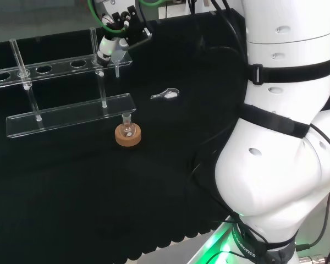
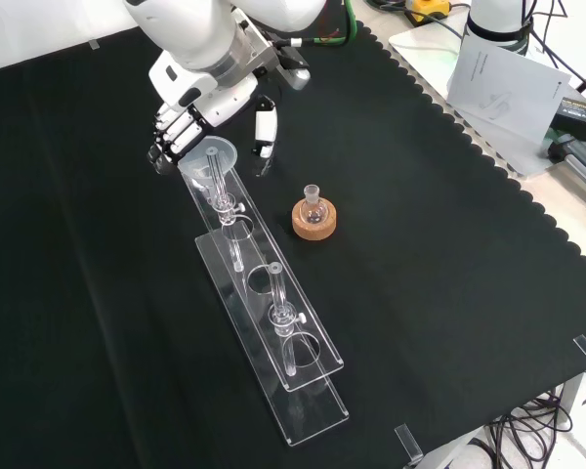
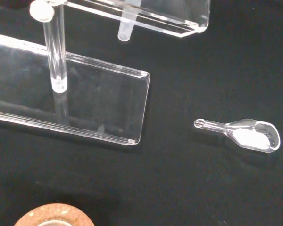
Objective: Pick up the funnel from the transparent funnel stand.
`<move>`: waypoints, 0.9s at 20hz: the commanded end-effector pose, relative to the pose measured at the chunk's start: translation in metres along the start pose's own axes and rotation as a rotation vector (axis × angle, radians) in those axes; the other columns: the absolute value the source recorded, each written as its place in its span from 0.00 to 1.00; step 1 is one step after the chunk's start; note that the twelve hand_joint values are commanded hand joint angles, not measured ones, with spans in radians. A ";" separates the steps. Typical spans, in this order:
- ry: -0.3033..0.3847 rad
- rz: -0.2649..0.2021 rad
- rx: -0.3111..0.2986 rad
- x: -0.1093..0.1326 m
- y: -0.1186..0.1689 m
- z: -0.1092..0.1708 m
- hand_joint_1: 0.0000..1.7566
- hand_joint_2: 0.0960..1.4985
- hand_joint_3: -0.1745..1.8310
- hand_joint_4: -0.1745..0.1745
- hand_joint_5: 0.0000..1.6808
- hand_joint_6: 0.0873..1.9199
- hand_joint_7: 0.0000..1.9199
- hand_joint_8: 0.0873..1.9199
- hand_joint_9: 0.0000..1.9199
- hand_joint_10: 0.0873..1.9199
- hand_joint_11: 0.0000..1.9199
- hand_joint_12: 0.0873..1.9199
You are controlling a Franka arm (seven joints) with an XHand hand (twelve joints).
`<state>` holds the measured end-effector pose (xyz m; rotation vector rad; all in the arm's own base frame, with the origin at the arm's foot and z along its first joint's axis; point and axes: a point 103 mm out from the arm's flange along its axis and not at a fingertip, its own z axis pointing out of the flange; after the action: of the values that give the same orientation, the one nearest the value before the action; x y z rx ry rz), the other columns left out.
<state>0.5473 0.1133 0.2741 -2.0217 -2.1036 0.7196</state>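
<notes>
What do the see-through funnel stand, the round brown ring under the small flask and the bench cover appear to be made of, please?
The see-through funnel stand looks like clear acrylic or similar plastic: flat glossy plates with bright polished edges, though glass cannot be ruled out. The round brown ring under the small flask looks like cork, matte and speckled tan. The bench cover looks like black woven cloth, dull, with a scalloped edge.

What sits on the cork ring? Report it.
A small clear flask stands upright in the cork ring, neck up. Whether it holds anything cannot be told; the ring hides its base.
</notes>
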 end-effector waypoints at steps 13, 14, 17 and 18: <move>0.010 0.004 0.011 -0.008 0.013 0.012 0.34 0.49 0.25 0.48 0.12 0.00 0.04 0.11 0.09 0.41 0.13 0.78; 0.007 0.005 0.012 -0.008 0.013 0.012 0.34 0.49 0.25 0.48 0.12 0.00 0.02 0.17 0.09 0.41 0.14 0.78; -0.014 0.008 0.014 -0.009 0.015 0.012 0.33 0.49 0.26 0.48 0.13 0.00 0.00 0.25 0.10 0.41 0.14 0.78; -0.016 0.009 0.015 -0.010 0.013 0.006 0.33 0.49 0.26 0.47 0.13 0.00 0.00 0.26 0.11 0.41 0.14 0.78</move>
<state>0.5556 0.1024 0.2603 -2.0220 -2.0905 0.7320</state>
